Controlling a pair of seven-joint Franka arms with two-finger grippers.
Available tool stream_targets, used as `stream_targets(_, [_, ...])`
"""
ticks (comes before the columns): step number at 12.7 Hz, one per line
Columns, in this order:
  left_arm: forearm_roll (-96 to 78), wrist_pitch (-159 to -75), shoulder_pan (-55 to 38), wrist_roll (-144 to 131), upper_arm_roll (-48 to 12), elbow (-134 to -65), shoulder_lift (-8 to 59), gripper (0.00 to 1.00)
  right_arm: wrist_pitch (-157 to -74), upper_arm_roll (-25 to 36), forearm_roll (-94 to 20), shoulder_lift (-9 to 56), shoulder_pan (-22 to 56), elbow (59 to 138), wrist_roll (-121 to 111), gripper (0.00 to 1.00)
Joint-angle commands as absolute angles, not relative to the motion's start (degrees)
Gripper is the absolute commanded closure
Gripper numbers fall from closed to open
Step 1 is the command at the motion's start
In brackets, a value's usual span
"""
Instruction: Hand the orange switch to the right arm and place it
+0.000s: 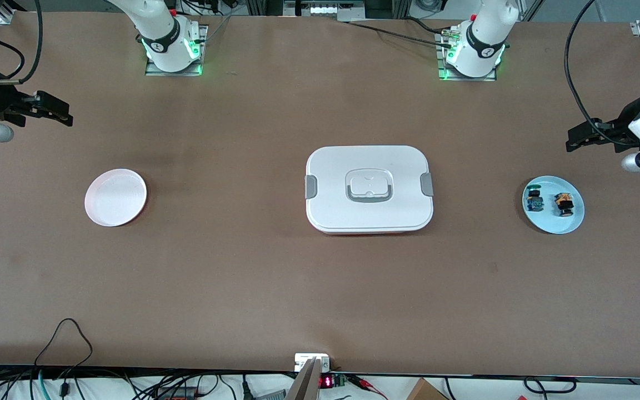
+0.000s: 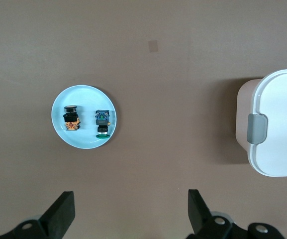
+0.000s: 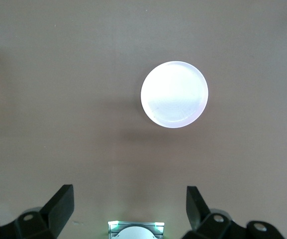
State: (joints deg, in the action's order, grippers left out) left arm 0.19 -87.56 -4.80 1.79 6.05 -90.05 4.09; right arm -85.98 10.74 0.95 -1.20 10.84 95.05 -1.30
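The orange switch lies on a light blue plate toward the left arm's end of the table, beside a similar black part with a blue-green top. The switch, the plate and the blue-green part also show in the left wrist view. My left gripper is open and empty, up over bare table beside the plate. My right gripper is open and empty over the right arm's end of the table.
A white lidded box with grey latches sits mid-table; its corner shows in the left wrist view. A white round plate lies toward the right arm's end. Cables hang along the table's near edge.
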Motion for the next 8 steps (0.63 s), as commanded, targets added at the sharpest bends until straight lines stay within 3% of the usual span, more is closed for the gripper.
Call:
stream_targets(1, [-0.5,-84.6,-4.5,2.5,6.2,-88.4,4.7,0.0,-85.1,10.8,0.7,-1.4,11.2,94.2,-1.2,0.0])
stream_targets(8, [-0.4,-84.0,-4.5,2.9,6.2,-85.1,6.9,0.0,-85.3,10.7,0.7,-1.4,11.2,94.2,-1.2,0.0])
